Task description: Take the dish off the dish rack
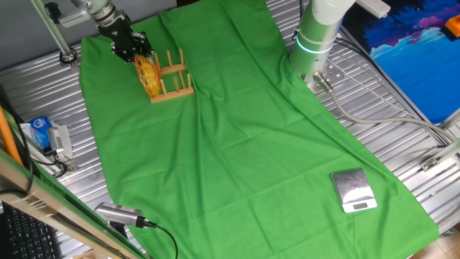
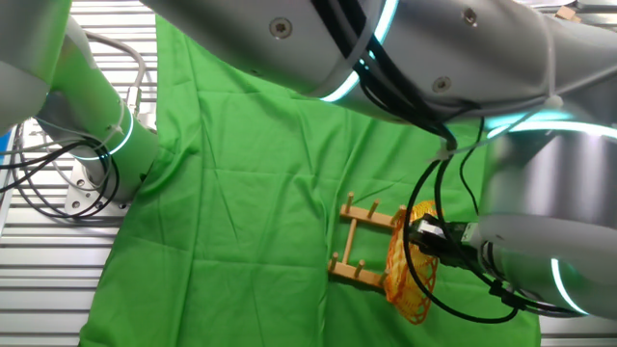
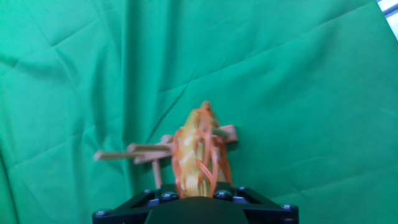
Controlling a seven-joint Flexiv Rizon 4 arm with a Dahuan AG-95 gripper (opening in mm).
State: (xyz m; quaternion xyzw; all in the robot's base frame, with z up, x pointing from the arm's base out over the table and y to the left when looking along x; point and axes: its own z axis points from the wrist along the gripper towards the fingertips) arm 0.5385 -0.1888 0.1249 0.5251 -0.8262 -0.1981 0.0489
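Note:
The dish (image 1: 149, 75) is a yellow-orange woven plate standing on edge at the left end of the small wooden dish rack (image 1: 175, 84), on the green cloth. My gripper (image 1: 139, 56) is at the dish's upper rim, partly open around it. In the other fixed view the dish (image 2: 409, 268) stands upright at the rack's (image 2: 359, 248) right end, with the gripper (image 2: 425, 237) at its rim. In the hand view the dish (image 3: 199, 155) runs edge-on straight into the gripper (image 3: 196, 198), with the rack's pegs (image 3: 140, 151) behind and to the left. The image is blurred.
The green cloth (image 1: 237, 144) covers the metal table. A silver scale (image 1: 353, 191) lies at the near right. The arm's base (image 1: 316, 36) stands at the back right. A blue-white packet (image 1: 39, 131) and a camera (image 1: 118, 214) sit off the cloth's left edge.

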